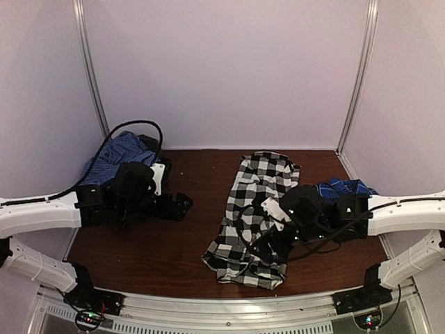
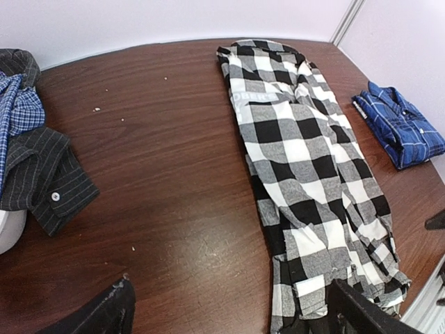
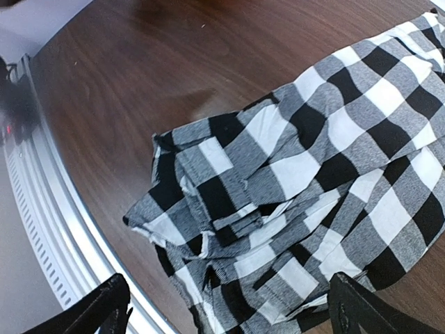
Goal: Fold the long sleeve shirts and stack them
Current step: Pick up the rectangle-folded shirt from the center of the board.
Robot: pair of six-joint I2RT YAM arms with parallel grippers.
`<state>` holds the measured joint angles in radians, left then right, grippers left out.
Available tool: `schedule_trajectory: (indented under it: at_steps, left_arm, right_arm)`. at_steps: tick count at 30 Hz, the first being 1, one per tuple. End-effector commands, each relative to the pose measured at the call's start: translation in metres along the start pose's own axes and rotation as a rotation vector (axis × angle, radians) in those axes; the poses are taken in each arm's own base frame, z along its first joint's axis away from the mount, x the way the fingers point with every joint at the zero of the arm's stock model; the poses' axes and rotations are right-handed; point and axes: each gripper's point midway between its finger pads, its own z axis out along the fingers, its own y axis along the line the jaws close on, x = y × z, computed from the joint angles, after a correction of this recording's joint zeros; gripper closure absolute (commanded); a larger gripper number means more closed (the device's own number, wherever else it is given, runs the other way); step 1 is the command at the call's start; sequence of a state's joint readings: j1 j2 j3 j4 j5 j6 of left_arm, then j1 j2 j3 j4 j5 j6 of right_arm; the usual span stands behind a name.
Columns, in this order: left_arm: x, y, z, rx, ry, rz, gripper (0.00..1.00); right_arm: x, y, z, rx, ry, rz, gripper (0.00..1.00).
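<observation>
The black-and-white check shirt [image 1: 254,209] lies lengthwise in the middle of the table, folded into a long strip with its near end bunched up [image 3: 278,188]. A royal blue shirt [image 1: 345,188] lies folded at the right, also visible in the left wrist view [image 2: 400,125]. My left gripper [image 1: 182,206] hovers left of the check shirt [image 2: 306,174], open [image 2: 229,316], with mostly bare table between its fingers. My right gripper [image 1: 268,243] hangs over the shirt's near end, open [image 3: 229,313], with cloth below and nothing held.
A heap of other clothes sits at the back left: a small-check blue one [image 1: 118,152] and a dark striped one [image 2: 42,174], beside a white rounded object [image 2: 8,229]. A metal rail [image 3: 49,209] runs along the table's near edge. White walls close in the back and sides.
</observation>
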<state>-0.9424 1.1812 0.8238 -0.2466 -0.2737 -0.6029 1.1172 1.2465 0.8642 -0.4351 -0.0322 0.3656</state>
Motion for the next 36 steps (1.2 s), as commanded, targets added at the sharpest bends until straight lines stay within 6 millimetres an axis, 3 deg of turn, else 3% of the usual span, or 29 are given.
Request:
schedule_trajectory:
  at_steps: [1,5,10,18,24,30,36]
  left_arm:
    - [-0.016,0.006,-0.006,0.007,-0.061,0.009,0.02]
    - [-0.024,-0.003,-0.01,0.053,-0.054,0.055,0.02]
    - [-0.031,-0.018,-0.018,0.131,-0.05,0.144,0.02]
    - [-0.043,-0.043,-0.027,0.257,-0.07,0.218,0.02]
    - [-0.035,-0.052,-0.018,0.299,-0.037,0.229,0.02]
    - [-0.023,-0.056,-0.01,0.331,0.001,0.236,0.02]
    - [-0.006,-0.059,-0.008,0.374,0.037,0.308,0.02]
  right_arm:
    - [0.002,0.015,-0.017,0.048,-0.004,-0.069,0.0]
    - [0.013,0.028,-0.023,0.039,0.036,-0.109,0.01]
    - [0.032,0.035,-0.011,0.044,0.106,-0.15,0.03]
    - [0.067,0.01,0.022,0.203,0.27,-0.253,0.03]
    - [0.085,-0.002,0.04,0.267,0.353,-0.309,0.03]
    - [0.104,-0.001,0.051,0.238,0.429,-0.305,0.04]
    - [0.116,0.003,0.058,0.179,0.483,-0.288,0.19]
